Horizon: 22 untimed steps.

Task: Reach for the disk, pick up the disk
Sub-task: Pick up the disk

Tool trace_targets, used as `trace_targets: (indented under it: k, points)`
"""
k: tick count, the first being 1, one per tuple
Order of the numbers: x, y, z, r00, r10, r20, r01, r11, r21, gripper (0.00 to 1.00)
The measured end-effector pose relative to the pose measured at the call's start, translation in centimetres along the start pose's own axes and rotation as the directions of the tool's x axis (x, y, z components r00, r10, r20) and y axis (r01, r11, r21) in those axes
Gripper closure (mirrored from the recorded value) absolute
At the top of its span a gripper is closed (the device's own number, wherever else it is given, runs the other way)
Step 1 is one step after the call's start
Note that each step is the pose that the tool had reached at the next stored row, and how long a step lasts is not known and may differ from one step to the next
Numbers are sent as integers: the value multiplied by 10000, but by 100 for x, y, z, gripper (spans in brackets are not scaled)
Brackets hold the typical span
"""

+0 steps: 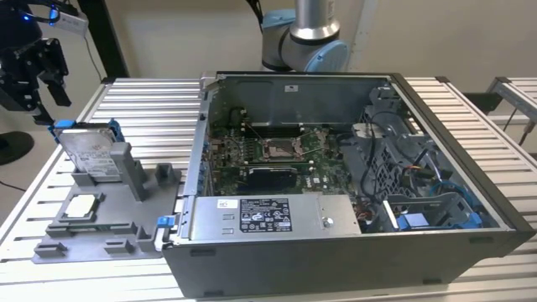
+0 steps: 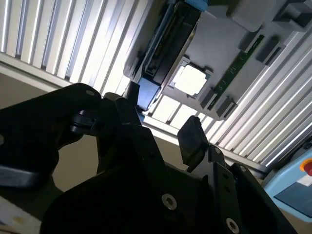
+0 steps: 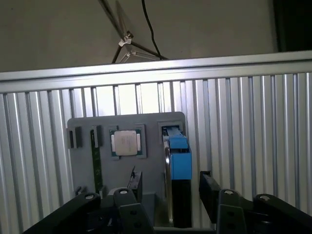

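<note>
The disk (image 1: 89, 153) stands on edge in a slot of a grey fixture (image 1: 109, 236), its white label facing out and blue rails on its edges. My black gripper (image 1: 52, 107) hangs open just above the disk's upper corner, at the exterior view's left, apart from it. In both wrist views I look down along the fingers at the disk's thin edge (image 3: 179, 161) (image 2: 163, 46). The gripper (image 3: 170, 181) (image 2: 161, 111) has one finger on each side of that edge line and nothing between them.
A square silver chip (image 1: 82, 206) (image 3: 126, 143) lies in the fixture beside the disk. An open computer case (image 1: 353, 182) stands at the exterior view's right on the slatted metal table (image 1: 151, 113). The arm's base (image 1: 306, 44) rises behind the case.
</note>
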State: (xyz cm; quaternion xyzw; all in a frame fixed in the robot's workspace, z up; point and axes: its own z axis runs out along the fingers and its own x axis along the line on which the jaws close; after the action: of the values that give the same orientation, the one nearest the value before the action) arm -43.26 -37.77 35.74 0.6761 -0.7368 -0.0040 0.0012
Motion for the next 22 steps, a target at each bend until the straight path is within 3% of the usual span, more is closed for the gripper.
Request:
trace_targets:
  k: [6,13,22]
  points:
    - [-11,2,51,10000,-71,0,71,10000,-1,0]
    - [-32,1,101,9982,-597,-11,597,9982,-2,0]
    - [-32,2,211,9980,-631,-11,631,9980,-2,0]
